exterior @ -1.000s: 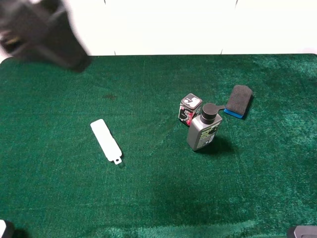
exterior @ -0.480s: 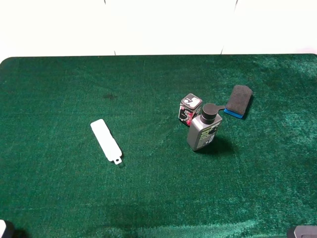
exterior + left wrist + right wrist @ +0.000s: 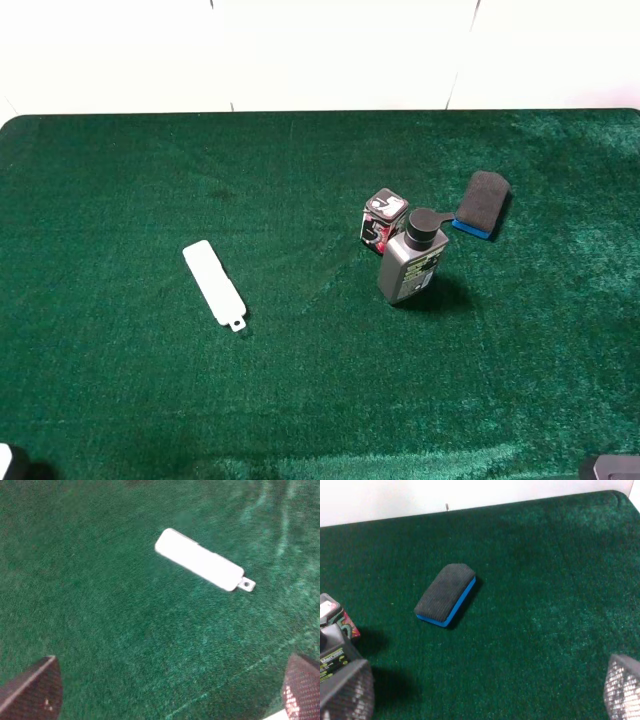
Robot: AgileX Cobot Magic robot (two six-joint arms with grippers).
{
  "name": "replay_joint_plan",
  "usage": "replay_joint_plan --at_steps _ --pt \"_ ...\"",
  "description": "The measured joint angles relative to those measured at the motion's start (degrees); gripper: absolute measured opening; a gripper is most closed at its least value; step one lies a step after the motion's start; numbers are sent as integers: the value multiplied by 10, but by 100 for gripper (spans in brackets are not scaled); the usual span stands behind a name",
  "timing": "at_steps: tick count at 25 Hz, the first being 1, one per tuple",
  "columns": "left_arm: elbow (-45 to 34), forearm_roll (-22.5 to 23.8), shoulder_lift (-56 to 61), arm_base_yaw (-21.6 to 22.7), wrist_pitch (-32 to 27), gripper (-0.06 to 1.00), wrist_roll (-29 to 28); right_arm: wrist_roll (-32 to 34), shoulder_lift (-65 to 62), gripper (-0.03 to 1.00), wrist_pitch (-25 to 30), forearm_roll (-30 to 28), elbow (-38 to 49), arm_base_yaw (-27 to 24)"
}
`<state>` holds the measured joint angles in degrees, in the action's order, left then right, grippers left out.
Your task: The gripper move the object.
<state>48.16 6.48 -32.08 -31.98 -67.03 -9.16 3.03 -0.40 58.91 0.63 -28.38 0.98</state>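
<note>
The grey bottle (image 3: 410, 264) with a black pump cap and green-and-black label stands upright right of the table's middle. Its edge also shows in the right wrist view (image 3: 334, 655), close to one finger. My right gripper (image 3: 485, 695) is open and empty, with its fingertips (image 3: 345, 692) wide apart above the cloth. My left gripper (image 3: 167, 697) is open and empty above the cloth near the white bar (image 3: 200, 560). Neither gripper shows in the exterior high view.
A black-red-white tin (image 3: 383, 220) stands just behind the bottle, touching or nearly so. A black-and-blue eraser (image 3: 482, 203) lies to the bottle's right rear and also shows in the right wrist view (image 3: 445, 595). The flat white bar (image 3: 214, 283) lies at left. Green cloth (image 3: 300, 380) covers the table.
A blurred dark arm at the far left corner one second ago has left the exterior view. The objects on the table have not moved.
</note>
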Motion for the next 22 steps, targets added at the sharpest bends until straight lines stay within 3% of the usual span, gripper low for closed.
replay_joint_plan --at_steps 8,17,22 --pt "-83 -21 112 158 0 89 4 0 0 69 0 0 0 0" --pt "-156 -23 229 281 11 89 7 0 0 69 0 0 0 0" --pt "-192 -34 272 333 57 89 57 0 0 69 0 0 0 0"
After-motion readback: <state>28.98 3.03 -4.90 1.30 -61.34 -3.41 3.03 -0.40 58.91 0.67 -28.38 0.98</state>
